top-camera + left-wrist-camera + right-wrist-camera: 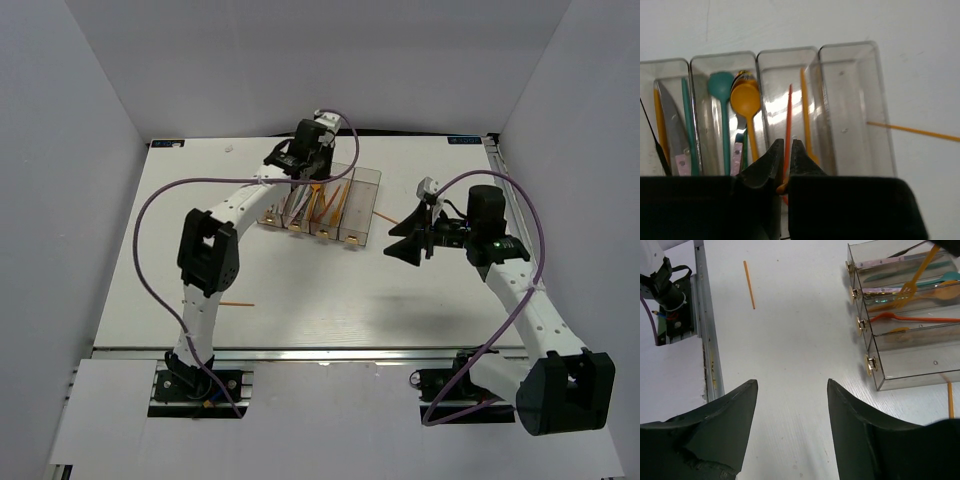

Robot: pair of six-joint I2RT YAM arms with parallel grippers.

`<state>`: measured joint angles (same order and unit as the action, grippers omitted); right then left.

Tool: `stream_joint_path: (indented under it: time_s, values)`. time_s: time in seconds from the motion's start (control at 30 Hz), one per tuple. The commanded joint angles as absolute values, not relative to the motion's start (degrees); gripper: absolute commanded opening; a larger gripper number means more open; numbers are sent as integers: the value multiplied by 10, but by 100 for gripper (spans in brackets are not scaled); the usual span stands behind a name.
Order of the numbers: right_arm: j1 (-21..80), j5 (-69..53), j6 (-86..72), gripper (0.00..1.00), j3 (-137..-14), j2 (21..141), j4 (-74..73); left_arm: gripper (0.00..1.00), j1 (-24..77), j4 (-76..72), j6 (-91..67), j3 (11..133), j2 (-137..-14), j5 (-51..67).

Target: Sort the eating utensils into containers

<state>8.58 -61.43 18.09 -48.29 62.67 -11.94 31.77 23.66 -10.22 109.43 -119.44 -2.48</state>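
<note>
The containers (855,50) are four clear bins in a row, also visible in the top view (366,205) and the right wrist view (900,377). Inside lie knives (675,130), a teal spoon (721,85), an orange spoon (745,100) and a red fork (788,120). My left gripper (787,142) hangs over the bins (300,160), shut on an orange fork (912,277) that tilts above them. To the right of the bins my right gripper (398,248) stands open over bare table (792,382), nothing between its fingers.
One thin orange utensil (237,303) lies loose on the table by the left arm (749,284). Another (912,131) lies just right of the bins (385,217). White walls close the table on three sides. Purple cables loop off both arms.
</note>
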Motion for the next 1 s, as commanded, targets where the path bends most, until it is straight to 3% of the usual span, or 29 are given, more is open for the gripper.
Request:
stream_joint_path:
  time_s: [0.0,0.17,0.27,0.3,0.37,0.63,0.73,0.8,0.83,0.97]
  values:
    - [78,-604,192,64,-476,617,-113,0,327,304,-49,1154,-1228,-67]
    - [74,-592,195,64,-475,620,-113,3,327,312,-44,1165,-1258,-61]
    - [71,-573,200,64,-473,624,-113,26,326,314,-48,1158,-1257,-57]
    - [72,-566,200,64,-473,626,-113,42,326,314,-49,1156,-1254,-55]
    - [72,-535,203,65,-472,632,-109,58,326,315,-54,1151,-1243,-54]
    - [86,-320,256,65,-518,735,-119,63,327,311,-80,1096,-1138,-17]
    - [96,-232,306,71,-571,820,-136,66,326,294,-98,1014,-1059,8]
    - [101,-210,327,80,-629,871,-173,69,327,275,-115,937,-987,27]
    - [103,-191,336,89,-647,919,-184,74,327,270,-119,909,-961,36]
    - [116,-135,373,89,-701,1000,-193,86,324,244,-131,774,-817,16]
